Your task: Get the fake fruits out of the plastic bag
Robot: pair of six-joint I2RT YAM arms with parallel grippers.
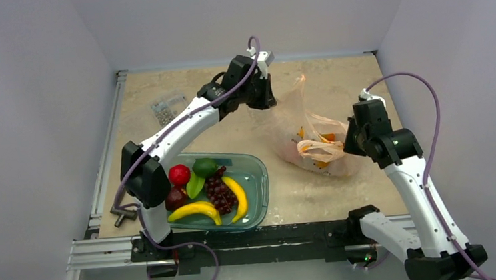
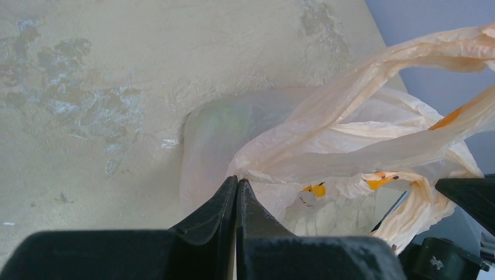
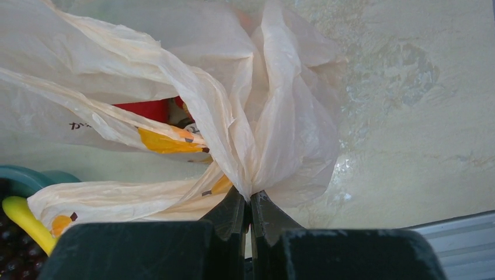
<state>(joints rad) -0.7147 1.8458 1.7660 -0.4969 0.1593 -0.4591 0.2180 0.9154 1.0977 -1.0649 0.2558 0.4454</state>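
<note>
Step in hand: holding the plastic bag (image 1: 291, 126) from two sides to get at what's left inside. It lies on the table (image 1: 343, 193), right of centre in the top view, with the handles bunched toward its right side.

My left claw (image 2: 237, 185) has its jaws pinched fully together on a fold of bag film and holds nothing else. In the top view it sits at the bag's upper-left end. The arm is stretched far out from its base, the forearm runs diagonally up-right, and the wrist is tipped down.

My right claw (image 3: 251, 201) has its jaws closed tight on a gather of film by the handles. In the top view it's at the bag's right edge, arm folded with the elbow raised, wrist pointing left at the bag.

Contents: a red piece (image 3: 143, 109) shows through the mouth, upper left of centre in the right wrist view. I can't tell whether the orange patches are fruit or print.

The teal tray (image 1: 258, 179), lower left in the top view, already holds a red ball (image 1: 179, 174) and a green ball (image 1: 204, 167), next to the bananas (image 1: 194, 211) and the grape bunch (image 1: 219, 190).

Next, my read: both claws are on film, so neither is free to pick. Both let go of the film in a moment, then close again. The film is thin and will likely slip or tear, so pull slowly.
</note>
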